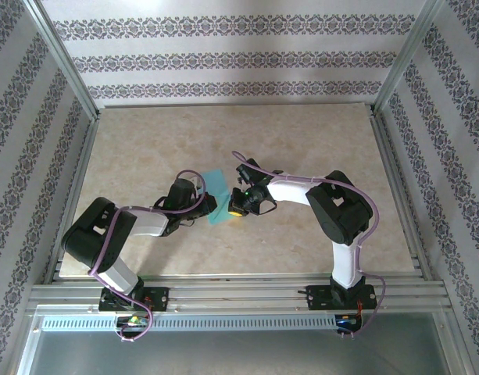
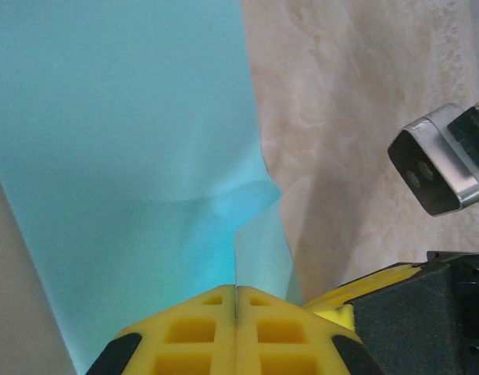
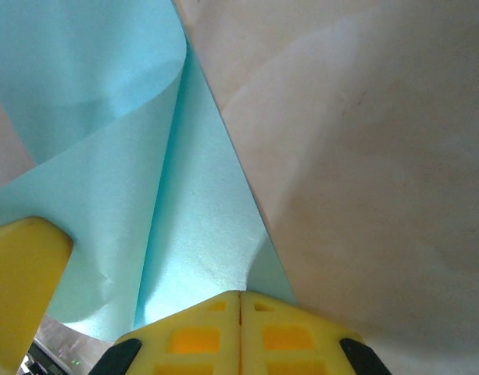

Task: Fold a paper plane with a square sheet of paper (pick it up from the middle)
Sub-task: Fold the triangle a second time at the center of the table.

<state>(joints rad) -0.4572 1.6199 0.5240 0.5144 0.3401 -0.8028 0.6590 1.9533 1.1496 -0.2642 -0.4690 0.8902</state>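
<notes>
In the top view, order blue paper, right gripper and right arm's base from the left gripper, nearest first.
1. blue paper, between the jaws of the left gripper.
2. right gripper, across the paper.
3. right arm's base, near edge, right.

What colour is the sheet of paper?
The sheet of paper is plain turquoise-blue, clearest in the left wrist view.

Near end of square sheet of paper [image 1: 217, 190] hidden under left gripper [image 1: 208, 209] and right gripper [image 1: 237, 208]

Thin turquoise paper [image 2: 130, 117], smooth with a soft sheen; matt yellow plastic fingers [image 2: 176, 350]; smooth marble-look table [image 1: 302, 141]; brushed metal frame [image 1: 239, 292].
</notes>
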